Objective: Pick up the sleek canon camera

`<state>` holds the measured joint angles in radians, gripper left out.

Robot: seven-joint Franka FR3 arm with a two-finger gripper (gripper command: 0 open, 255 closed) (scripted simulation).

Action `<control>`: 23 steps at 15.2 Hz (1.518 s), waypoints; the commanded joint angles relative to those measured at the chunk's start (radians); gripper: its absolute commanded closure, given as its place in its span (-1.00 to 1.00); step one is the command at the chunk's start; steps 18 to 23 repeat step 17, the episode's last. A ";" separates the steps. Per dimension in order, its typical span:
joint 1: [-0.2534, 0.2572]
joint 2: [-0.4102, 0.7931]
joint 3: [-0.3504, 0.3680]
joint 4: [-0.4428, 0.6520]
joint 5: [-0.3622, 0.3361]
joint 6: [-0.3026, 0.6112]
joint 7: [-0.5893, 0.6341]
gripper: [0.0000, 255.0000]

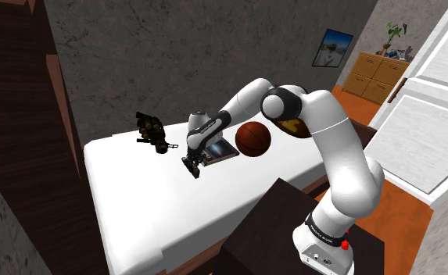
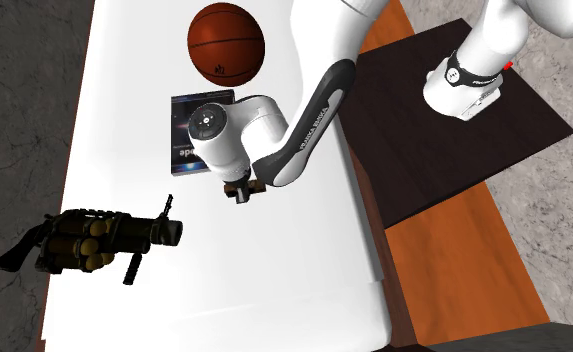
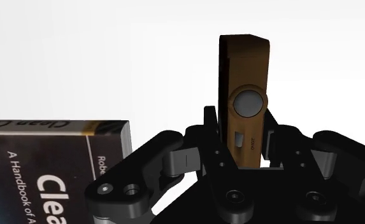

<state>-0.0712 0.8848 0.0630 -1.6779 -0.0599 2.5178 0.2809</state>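
A slim brown camera (image 3: pixel 246 95) with a round grey button stands on edge between my black fingers (image 3: pixel 211 127), which clasp its lower part. My gripper (image 3: pixel 241 137) is shut on it. In the shoulder view the gripper (image 1: pixel 191 166) hangs just over the white table (image 1: pixel 136 211), beside a dark book (image 1: pixel 218 150). From the second exterior view the hand (image 2: pixel 239 190) points down at the tabletop (image 2: pixel 274 280), with a sliver of brown at its tips.
A dark book (image 2: pixel 189 135) (image 3: pixel 47 172) lies right beside the gripper. Behind it rests a basketball (image 1: pixel 253 138) (image 2: pixel 226 43). A dark weapon-like object (image 1: pixel 152 131) (image 2: pixel 89 240) lies further along the table. The dark stand (image 2: pixel 444 120) is by the table's edge.
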 commanded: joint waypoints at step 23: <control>-0.009 -0.170 0.010 -0.064 0.009 -0.106 -0.004 1.00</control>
